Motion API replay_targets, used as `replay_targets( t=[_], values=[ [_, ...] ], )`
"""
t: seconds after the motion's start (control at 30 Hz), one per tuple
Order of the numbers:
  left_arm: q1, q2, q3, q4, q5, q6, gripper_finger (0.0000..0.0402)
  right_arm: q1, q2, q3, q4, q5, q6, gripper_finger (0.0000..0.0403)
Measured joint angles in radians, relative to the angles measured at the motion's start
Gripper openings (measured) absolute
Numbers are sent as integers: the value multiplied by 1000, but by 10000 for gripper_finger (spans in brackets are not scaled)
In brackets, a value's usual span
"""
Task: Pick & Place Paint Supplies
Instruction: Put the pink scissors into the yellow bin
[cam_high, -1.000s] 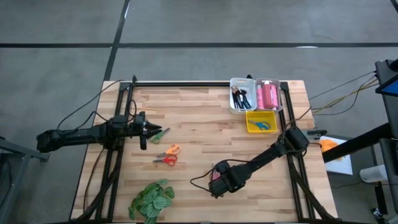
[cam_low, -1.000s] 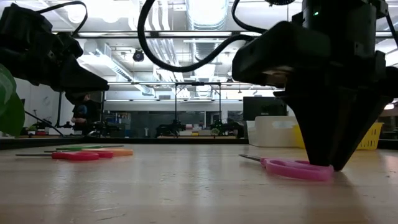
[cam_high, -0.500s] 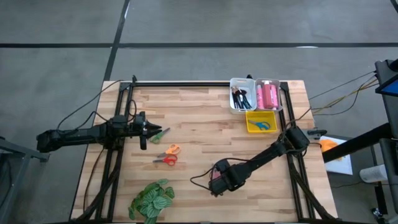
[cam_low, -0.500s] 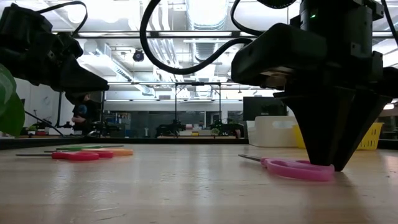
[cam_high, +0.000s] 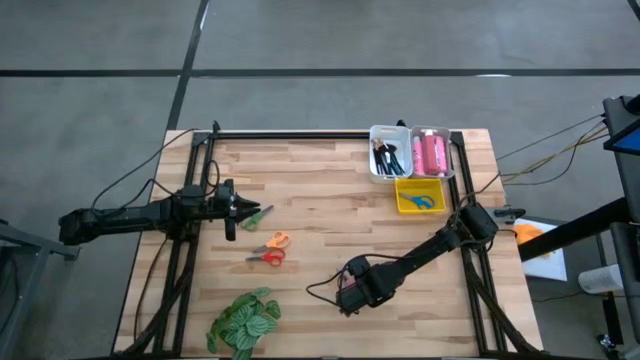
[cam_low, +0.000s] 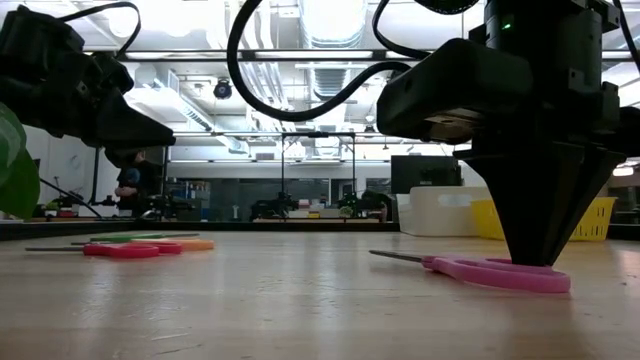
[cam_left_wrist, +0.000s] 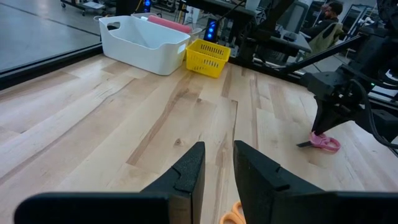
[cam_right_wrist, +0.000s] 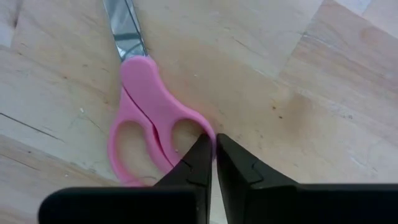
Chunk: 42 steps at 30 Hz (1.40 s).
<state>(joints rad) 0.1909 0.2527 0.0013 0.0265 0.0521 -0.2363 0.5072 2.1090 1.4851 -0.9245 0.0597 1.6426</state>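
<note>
Scissors, the pink-handled pair, lie flat on the counter right under my right hand. I see its two fingers pressed together, tips down on the wood at the outer edge of one pink handle loop. They pinch the edge of that loop between them, and the blades point away from the hand. In the low view the pair rests on the wood at the foot of that hand.

My left hand hovers over the counter well away from the right one, fingers a little apart and holding nothing. Just ahead of it lies the green-handled pair. A bit further toward the right hand I have the orange pair and the red pair, close together.

Far beyond the right hand, at the counter's back edge, stand two white bins: one with dark brushes, the other with pink tubes. The yellow basket touching them holds the blue-handled scissors. The leafy plant sits at the counter's front edge, on the left hand's side.
</note>
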Motion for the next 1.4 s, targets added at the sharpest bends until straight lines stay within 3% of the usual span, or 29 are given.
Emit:
replay_targets(
  t=[0.3,0.67,0.97,1.4],
  values=[
    [0,0,0,0,0,0,87,-1,-16,-3,-2,1,-9,11],
    [0,0,0,0,0,0,87,-20,-135,-3,-108,23,-199,10],
    [0,0,0,0,0,0,87,-61,-288,-21,-221,84,-491,10],
    [0,0,0,0,0,0,87,-207,-504,-65,-567,160,-939,10]
  ],
)
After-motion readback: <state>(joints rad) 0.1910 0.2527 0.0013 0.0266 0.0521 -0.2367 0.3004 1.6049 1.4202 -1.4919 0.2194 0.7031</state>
